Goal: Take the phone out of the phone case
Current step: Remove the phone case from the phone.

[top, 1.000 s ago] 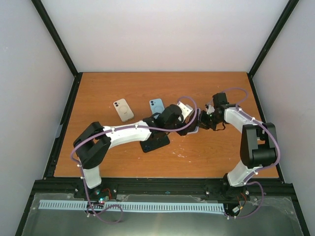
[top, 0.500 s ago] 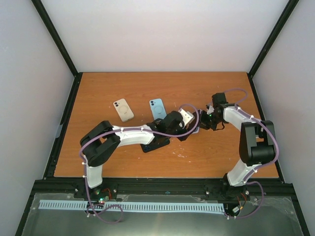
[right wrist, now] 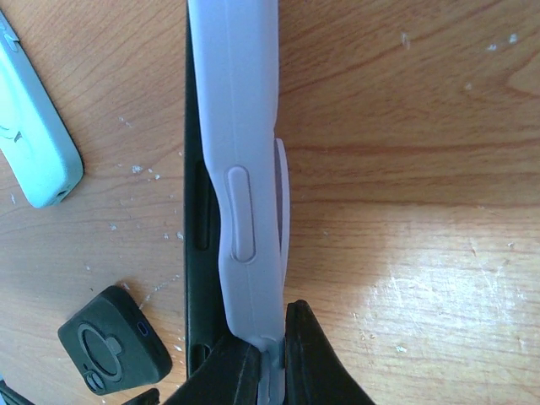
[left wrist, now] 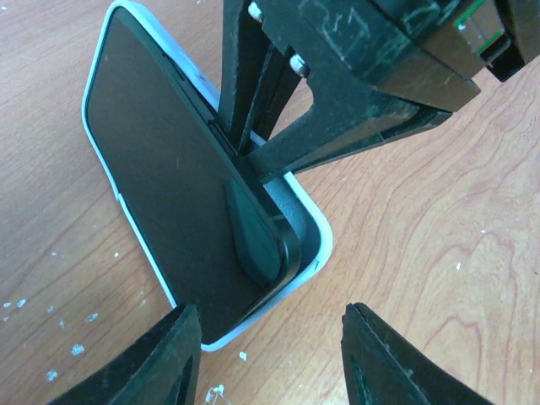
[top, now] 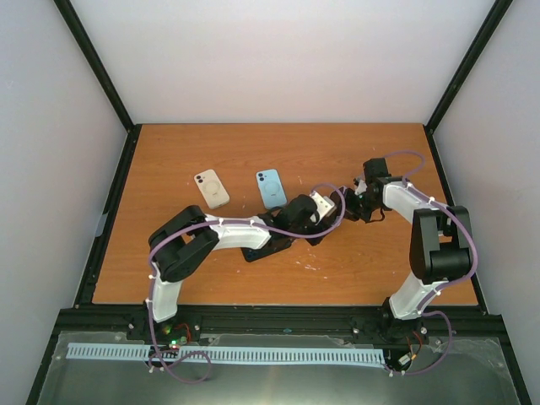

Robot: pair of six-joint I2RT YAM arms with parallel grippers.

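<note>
Orange wood table (top: 380, 274), white walls on three sides. Nearest me, the left arm had pulled its elbow in toward its base over the last second, and the left gripper (left wrist: 266, 342) had dropped lower over the phone (left wrist: 169, 186). Its jaws had narrowed but stood apart, straddling the phone's near corner without clamping it. That corner sat lifted clear of the phone case (left wrist: 319, 245); the far end looked seated, I judged. So the peel had begun, and the left gripper was coming in to take the phone. Beyond it, the right gripper (right wrist: 270, 342) was closed, pinching the case's edge, unmoved from a second ago. Black case (top: 268, 246) lay under the left arm; blue phone (top: 270, 186) and cream phone (top: 211, 188) farther back, untouched.
</note>
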